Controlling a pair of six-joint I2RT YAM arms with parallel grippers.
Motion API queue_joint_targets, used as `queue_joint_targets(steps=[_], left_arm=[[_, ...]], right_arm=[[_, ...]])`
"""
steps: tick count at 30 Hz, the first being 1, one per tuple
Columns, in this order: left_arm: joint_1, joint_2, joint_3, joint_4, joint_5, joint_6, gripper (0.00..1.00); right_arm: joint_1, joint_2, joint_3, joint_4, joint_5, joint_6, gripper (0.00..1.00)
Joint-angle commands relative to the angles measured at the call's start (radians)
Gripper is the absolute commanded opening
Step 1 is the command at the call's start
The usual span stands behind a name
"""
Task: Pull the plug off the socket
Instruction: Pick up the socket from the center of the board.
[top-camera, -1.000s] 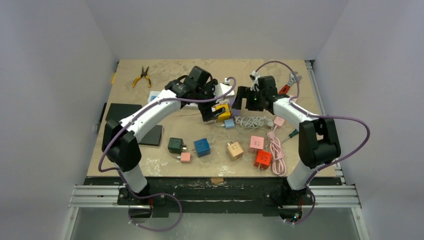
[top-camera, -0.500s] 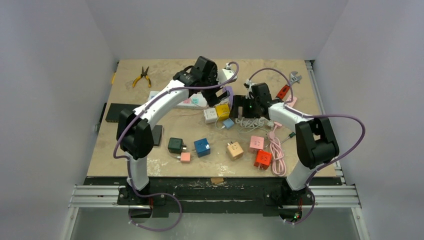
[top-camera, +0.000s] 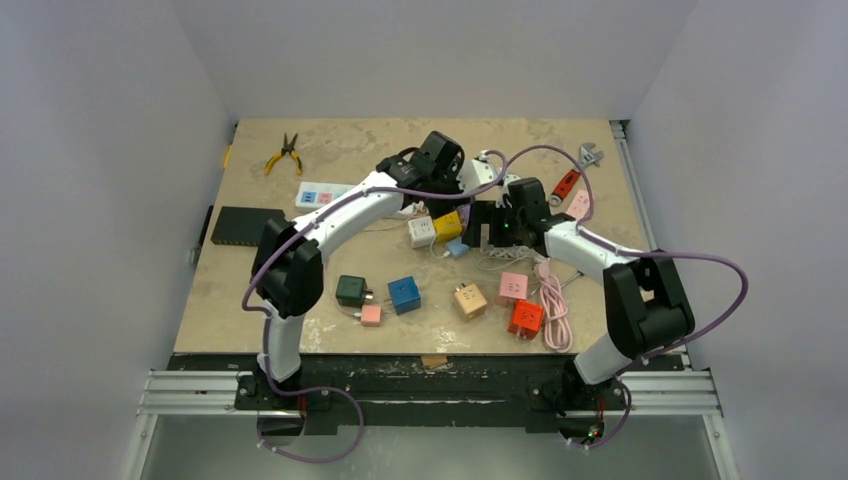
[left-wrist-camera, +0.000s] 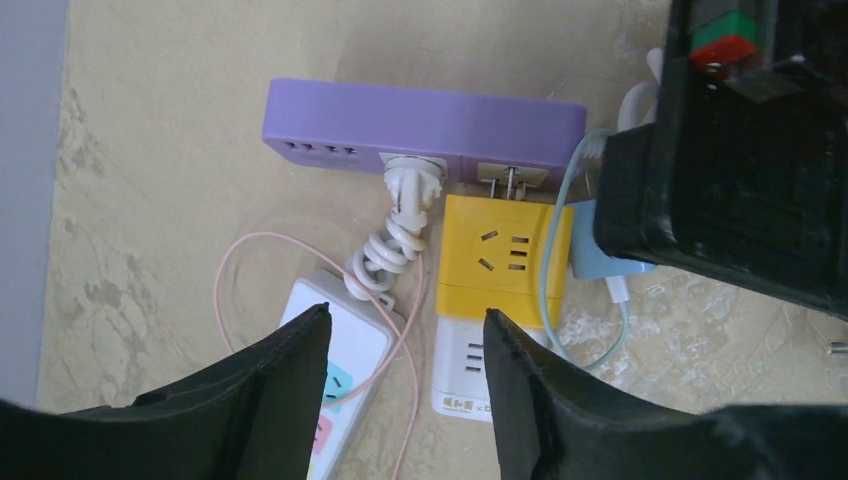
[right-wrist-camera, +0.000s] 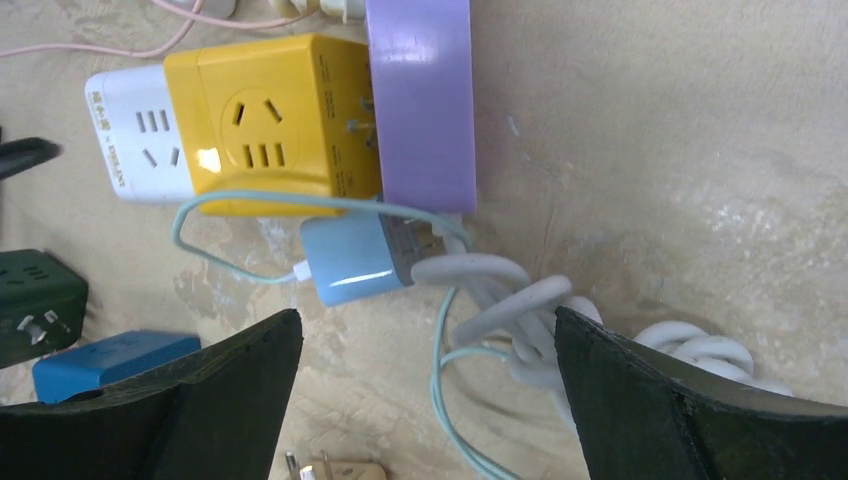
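A purple power strip (left-wrist-camera: 425, 125) lies on the table, also seen in the right wrist view (right-wrist-camera: 420, 100). A yellow cube adapter (left-wrist-camera: 505, 255) is plugged into it, prongs partly showing, with a white cube (left-wrist-camera: 470, 385) on its other end. A white plug (left-wrist-camera: 410, 185) with a coiled cord sits in the strip too, and a light blue charger (right-wrist-camera: 350, 260) lies loose beside it. My left gripper (left-wrist-camera: 407, 315) is open and empty, above the white plug and yellow cube. My right gripper (right-wrist-camera: 427, 315) is open and empty, above the blue charger and a grey cable bundle (right-wrist-camera: 510, 310). In the top view the yellow cube (top-camera: 447, 224) lies between both grippers.
A white strip with blue and pink sockets (left-wrist-camera: 335, 370) lies by the left fingers. Loose cubes lie nearer: dark green (top-camera: 351, 290), blue (top-camera: 404, 294), tan (top-camera: 469, 300), pink (top-camera: 513, 287), red (top-camera: 525, 318). A pink cable (top-camera: 553, 305), pliers (top-camera: 285, 153), a black box (top-camera: 245, 227) and a wrench (top-camera: 590, 153) surround them.
My left gripper has moved away from the yellow cube, back and to the right. My right gripper has moved nearer, toward the yellow cube and blue charger.
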Motion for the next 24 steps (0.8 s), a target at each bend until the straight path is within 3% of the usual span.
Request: queue_joint_targets(steps=[1, 2, 3, 6, 13, 19, 24], left_arm=[[-0.009, -0.002, 0.03, 0.013, -0.062, -0.004, 0.71], [-0.011, -0.022, 0.02, 0.01, -0.043, -0.022, 0.93], [-0.012, -0.052, -0.002, 0.013, -0.002, -0.036, 0.99], [-0.027, -0.14, -0.122, 0.065, 0.096, -0.024, 1.0], [-0.035, -0.104, -0.097, 0.16, -0.046, 0.029, 1.0], [-0.03, -0.111, -0.019, -0.006, 0.029, 0.075, 0.98], [-0.035, -0.059, 0.063, -0.183, 0.034, 0.044, 1.0]], right_arm=[[-0.012, -0.087, -0.066, -0.091, 0.043, 0.026, 0.96], [-0.02, -0.1, -0.077, -0.096, 0.045, 0.029, 0.96], [-0.03, -0.111, -0.086, -0.108, 0.048, 0.03, 0.96], [-0.061, -0.128, -0.108, -0.151, 0.08, 0.03, 0.95], [-0.103, -0.178, -0.141, -0.152, 0.118, 0.04, 0.93], [-0.105, -0.194, -0.013, -0.031, 0.123, 0.126, 0.99], [-0.095, 0.056, 0.2, 0.218, 0.2, 0.205, 0.99]])
